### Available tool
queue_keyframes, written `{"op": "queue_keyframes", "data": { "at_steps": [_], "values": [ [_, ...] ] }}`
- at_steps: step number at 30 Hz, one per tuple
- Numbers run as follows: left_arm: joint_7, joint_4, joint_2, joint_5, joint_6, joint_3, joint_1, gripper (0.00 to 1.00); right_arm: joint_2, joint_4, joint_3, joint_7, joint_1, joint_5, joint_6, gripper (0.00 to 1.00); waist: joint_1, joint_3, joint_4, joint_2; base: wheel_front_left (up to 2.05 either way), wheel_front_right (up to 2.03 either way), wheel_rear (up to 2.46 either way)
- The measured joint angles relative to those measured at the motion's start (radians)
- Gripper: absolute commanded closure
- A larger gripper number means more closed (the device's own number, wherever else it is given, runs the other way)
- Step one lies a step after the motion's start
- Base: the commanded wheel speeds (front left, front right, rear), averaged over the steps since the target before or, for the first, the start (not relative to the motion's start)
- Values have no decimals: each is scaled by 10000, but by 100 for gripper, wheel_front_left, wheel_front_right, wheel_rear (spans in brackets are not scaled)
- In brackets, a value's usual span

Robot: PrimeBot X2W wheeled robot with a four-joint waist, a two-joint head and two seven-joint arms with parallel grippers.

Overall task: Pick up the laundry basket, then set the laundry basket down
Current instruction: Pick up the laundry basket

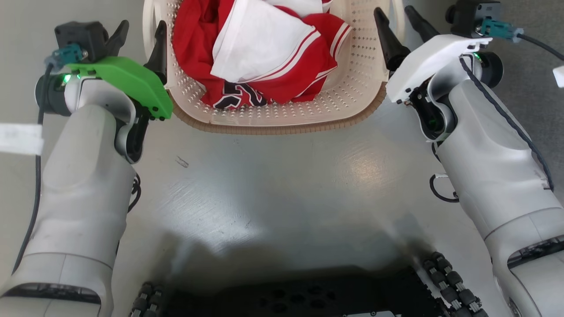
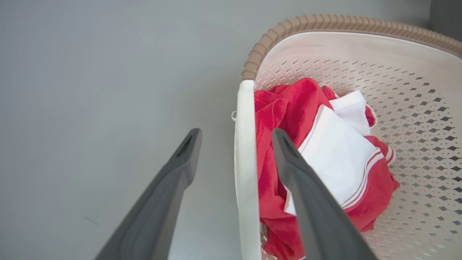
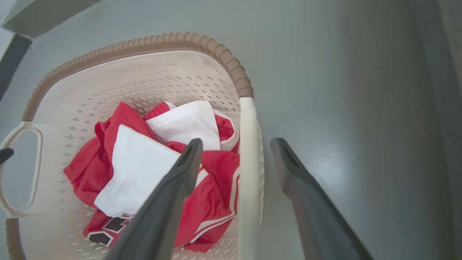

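The laundry basket (image 1: 352, 88) stands on the grey floor, cream and perforated with a brown rim, holding red and white clothes (image 1: 304, 75). My left gripper (image 1: 143, 26) is open, one finger outside and one inside the basket, straddling its white side handle (image 2: 245, 162). My right gripper (image 1: 393, 11) is open in the same way across the opposite handle (image 3: 248, 173). In the left wrist view my left gripper (image 2: 236, 137) has the handle bar between its fingers with gaps on both sides. My right gripper (image 3: 236, 144) likewise brackets its handle without pressing it.
A white strip (image 1: 20, 138) hangs over the cable by my left forearm. My dark wheeled base (image 1: 286, 299) fills the bottom edge. A darker floor band (image 1: 528, 97) runs along the right. The far handle (image 3: 21, 169) shows the other gripper's fingertip (image 3: 5, 154) beside it.
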Motion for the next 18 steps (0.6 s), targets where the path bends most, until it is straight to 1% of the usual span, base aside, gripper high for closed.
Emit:
{"op": "queue_keyframes", "data": {
  "at_steps": [6,10,16,18],
  "values": [
    [435,366,-36,-140,0,-328,-288,0,-8,347,196,123,-272,150,-21,0,0,175,23,0,0,0,0],
    [675,640,-42,-374,-2,-439,-539,0,-10,489,384,151,-580,368,-92,0,-1,322,38,0,0,0,0],
    [771,917,-48,-539,-2,-569,-890,0,-17,723,573,157,-816,755,-111,0,0,540,46,0,0,0,0],
    [782,1001,-48,-545,-2,-617,-965,0,-19,769,669,157,-877,836,-174,0,0,608,47,0,0,0,0]
  ]
}}
